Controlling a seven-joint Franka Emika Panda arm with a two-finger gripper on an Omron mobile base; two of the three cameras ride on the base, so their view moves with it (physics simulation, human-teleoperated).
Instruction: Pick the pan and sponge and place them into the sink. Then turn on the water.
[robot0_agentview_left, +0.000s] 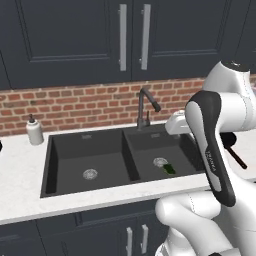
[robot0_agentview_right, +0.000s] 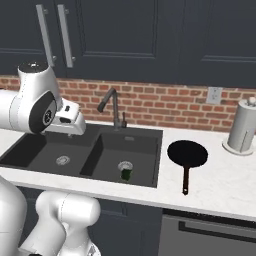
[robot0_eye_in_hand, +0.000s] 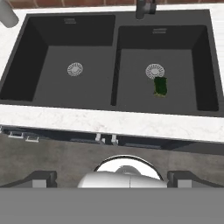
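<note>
A: Where does the job stand?

B: The sponge (robot0_eye_in_hand: 160, 86) already lies in the right bowl of the sink (robot0_eye_in_hand: 113, 65), touching the drain (robot0_eye_in_hand: 155, 70) at its five o'clock. The pan (robot0_agentview_right: 187, 153) is not yet in; it sits on the counter (robot0_agentview_right: 220, 180) just beside the sink's right rim, handle pointing to six o'clock in the right base view.

A: And the gripper (robot0_eye_in_hand: 112, 179)?

B: Released, its jaws spread wide with nothing between them, high above the sink's front edge.

A: So what next?

B: I judge a swing toward three o'clock, then down onto the pan.

A: Obstacles?

B: The paper towel roll (robot0_agentview_right: 243, 126) stands at the pan's two o'clock, well apart. The faucet (robot0_agentview_right: 112, 106) rises behind the bowls and no water runs. A soap bottle (robot0_agentview_left: 34, 131) waits at nine o'clock.
</note>
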